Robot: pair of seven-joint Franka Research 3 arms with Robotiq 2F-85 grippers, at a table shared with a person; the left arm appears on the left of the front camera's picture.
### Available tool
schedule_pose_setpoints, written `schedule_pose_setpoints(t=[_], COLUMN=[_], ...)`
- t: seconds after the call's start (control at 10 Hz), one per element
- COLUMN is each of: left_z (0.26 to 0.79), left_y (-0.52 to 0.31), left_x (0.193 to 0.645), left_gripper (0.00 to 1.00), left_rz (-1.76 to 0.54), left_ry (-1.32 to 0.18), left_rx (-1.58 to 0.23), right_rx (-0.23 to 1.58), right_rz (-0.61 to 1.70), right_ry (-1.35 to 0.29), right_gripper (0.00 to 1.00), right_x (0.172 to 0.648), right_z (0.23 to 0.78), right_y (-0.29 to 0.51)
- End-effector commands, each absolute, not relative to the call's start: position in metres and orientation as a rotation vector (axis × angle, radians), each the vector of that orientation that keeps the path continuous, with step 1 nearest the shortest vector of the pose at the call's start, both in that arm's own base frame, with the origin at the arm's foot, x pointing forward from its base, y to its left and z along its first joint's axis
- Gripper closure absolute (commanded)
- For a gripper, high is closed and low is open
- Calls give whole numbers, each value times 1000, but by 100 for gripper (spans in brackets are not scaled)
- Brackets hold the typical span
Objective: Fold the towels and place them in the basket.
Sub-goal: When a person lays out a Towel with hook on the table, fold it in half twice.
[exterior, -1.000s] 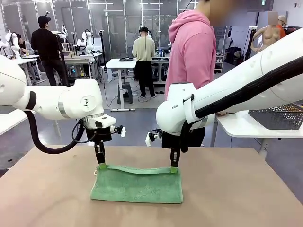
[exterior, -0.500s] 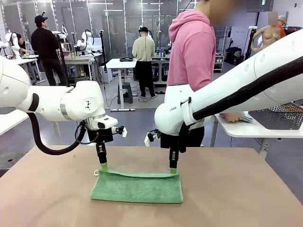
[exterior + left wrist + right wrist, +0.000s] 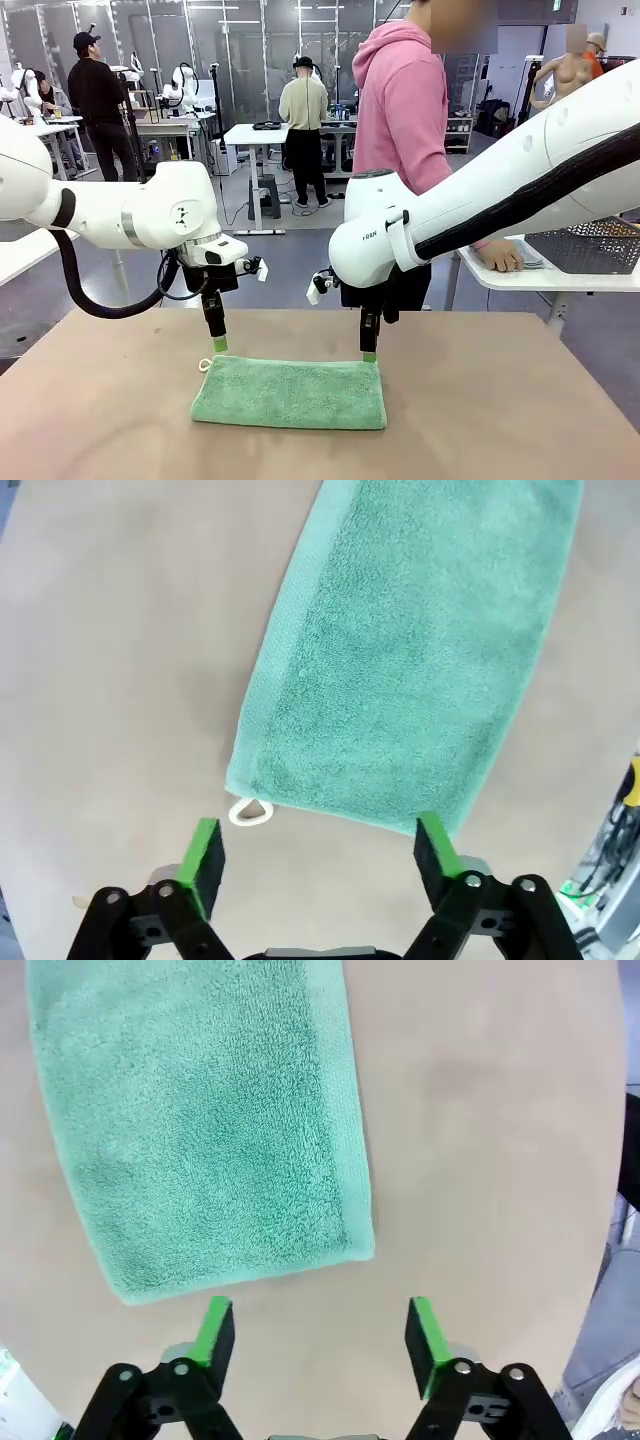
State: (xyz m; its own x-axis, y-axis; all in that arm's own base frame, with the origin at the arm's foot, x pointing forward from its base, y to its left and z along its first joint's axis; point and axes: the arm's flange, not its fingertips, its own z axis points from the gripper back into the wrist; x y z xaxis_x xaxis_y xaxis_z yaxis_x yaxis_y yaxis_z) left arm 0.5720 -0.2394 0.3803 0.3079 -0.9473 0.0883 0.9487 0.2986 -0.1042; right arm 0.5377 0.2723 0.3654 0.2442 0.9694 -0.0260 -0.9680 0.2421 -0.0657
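Observation:
A mint green towel [image 3: 290, 392] lies folded flat on the brown table, its small corner loop [image 3: 205, 365] at the far left corner. My left gripper [image 3: 219, 344] hangs just above that far left corner, jaws open and holding nothing. In the left wrist view the towel [image 3: 400, 670] and loop [image 3: 250, 812] lie just beyond the open gripper [image 3: 322, 852]. My right gripper [image 3: 369, 356] hovers over the far right corner, open too. The right wrist view has the towel [image 3: 200, 1125] ahead of the open gripper [image 3: 322, 1332]. The wire-mesh basket [image 3: 590, 248] sits on a white side table at the right.
A person in a pink hoodie [image 3: 405, 110] stands behind the table, one hand [image 3: 497, 256] resting on the white side table [image 3: 520, 272] next to the basket. Bare tabletop [image 3: 520, 400] surrounds the towel on all sides.
Both grippers held the towel's far edge lifted a second ago. They have let go and risen slightly; the edge has dropped flat onto the towel.

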Motion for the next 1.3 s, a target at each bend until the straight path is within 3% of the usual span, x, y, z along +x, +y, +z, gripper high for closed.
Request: schedule_pose_setpoints(t=[0.0, 0.4, 0.7, 0.8, 0.9, 1.0, 1.2], left_z=[383, 430, 458, 459, 455, 466, 466], left_y=[-234, -235, -224, -223, -224, -223, -223], left_x=[538, 451, 389, 377, 365, 390, 390], left_gripper=[0, 0, 0, 0, 0, 0, 0], left_rz=[-1191, -831, -652, -646, -749, -656, -656], left_ry=[-76, -130, -214, -242, -267, -196, -196], left_rx=[-154, -208, -165, -143, -161, -189, -189], right_rx=[-67, -46, -27, 17, 82, 3, 3], right_rz=[1221, 705, 461, 429, 551, 488, 488], right_ry=[-69, -159, -208, -224, -267, -184, -184], right_gripper=[0, 0, 0, 0, 0, 0, 0], right_x=[511, 449, 427, 423, 408, 428, 428], right_z=[372, 403, 390, 385, 389, 395, 395], right_y=[263, 256, 254, 251, 251, 248, 248])
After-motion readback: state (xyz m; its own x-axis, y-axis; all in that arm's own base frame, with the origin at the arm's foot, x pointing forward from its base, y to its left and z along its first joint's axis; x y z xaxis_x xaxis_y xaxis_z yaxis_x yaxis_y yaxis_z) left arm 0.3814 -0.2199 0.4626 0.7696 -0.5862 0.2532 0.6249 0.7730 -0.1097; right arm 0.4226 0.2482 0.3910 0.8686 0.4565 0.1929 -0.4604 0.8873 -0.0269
